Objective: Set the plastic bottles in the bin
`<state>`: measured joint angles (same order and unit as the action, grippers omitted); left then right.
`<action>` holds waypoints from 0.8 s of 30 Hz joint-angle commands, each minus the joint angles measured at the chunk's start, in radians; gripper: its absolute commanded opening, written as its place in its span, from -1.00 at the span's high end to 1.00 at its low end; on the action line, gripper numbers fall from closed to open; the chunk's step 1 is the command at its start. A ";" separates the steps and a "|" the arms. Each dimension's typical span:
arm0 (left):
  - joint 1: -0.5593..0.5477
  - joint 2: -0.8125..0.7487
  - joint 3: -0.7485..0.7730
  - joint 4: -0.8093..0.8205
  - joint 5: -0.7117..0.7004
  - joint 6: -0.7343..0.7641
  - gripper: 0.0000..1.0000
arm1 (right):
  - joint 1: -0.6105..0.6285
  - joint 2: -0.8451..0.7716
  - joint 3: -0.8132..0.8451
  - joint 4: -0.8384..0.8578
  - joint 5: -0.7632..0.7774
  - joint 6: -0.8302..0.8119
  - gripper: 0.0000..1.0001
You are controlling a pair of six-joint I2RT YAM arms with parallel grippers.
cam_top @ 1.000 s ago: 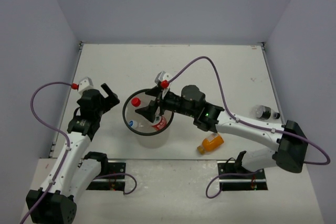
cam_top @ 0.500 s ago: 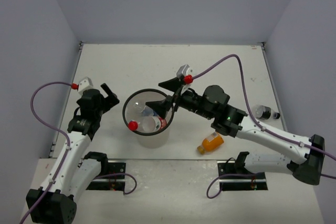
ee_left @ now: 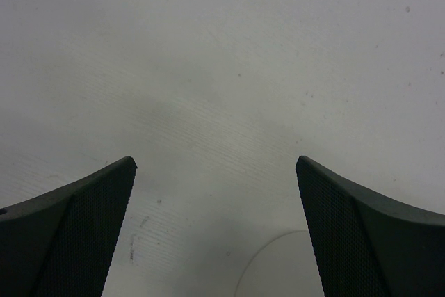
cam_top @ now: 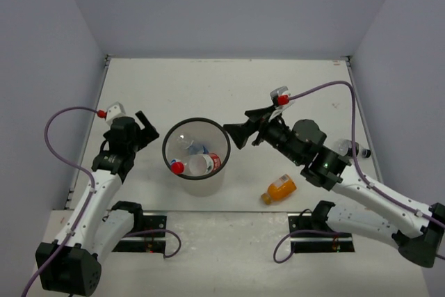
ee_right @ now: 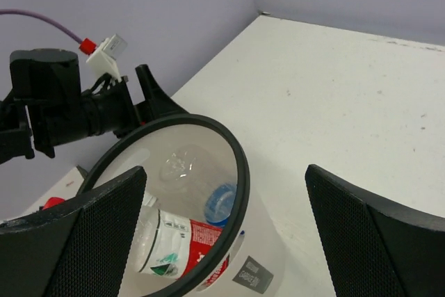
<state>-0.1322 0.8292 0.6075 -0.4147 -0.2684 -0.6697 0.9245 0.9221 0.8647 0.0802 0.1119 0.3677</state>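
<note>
White tabletop (cam_top: 208, 81): my right pincer (cam_top: 240, 124), wide and empty, hangs just beside the bin (cam_top: 165, 145), bottles (cam_top: 201, 165) already lying inside. Behind it, the orange bottle (cam_top: 279, 189) and black-labelled bottle (cam_top: 353, 149) wait. The left pincer (cam_top: 148, 126) gapes beside the bin. Next, I judge: turn back, grasp the orange bottle.
</note>
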 commanded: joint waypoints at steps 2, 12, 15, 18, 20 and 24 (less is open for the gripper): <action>-0.004 0.001 0.029 0.001 -0.011 0.002 -1.00 | -0.112 -0.093 -0.019 -0.125 0.003 0.169 -0.97; -0.004 0.008 0.017 0.023 -0.002 0.001 -1.00 | -0.124 -0.252 -0.062 -0.865 0.215 0.640 -0.97; -0.004 0.014 0.017 0.028 0.004 0.005 -1.00 | -0.123 -0.350 -0.144 -0.938 0.172 0.719 -0.97; -0.004 0.016 0.019 0.032 0.006 0.007 -1.00 | -0.124 -0.398 -0.192 -1.041 0.111 0.750 -0.97; -0.004 0.014 0.014 0.040 0.008 0.007 -1.00 | -0.124 -0.392 -0.204 -1.118 0.090 0.786 -0.97; -0.004 0.011 0.007 0.045 0.012 0.007 -1.00 | -0.124 -0.341 -0.234 -1.167 0.044 0.815 -0.97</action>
<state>-0.1322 0.8452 0.6079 -0.4110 -0.2635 -0.6693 0.8021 0.5310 0.6557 -0.9626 0.2077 1.0852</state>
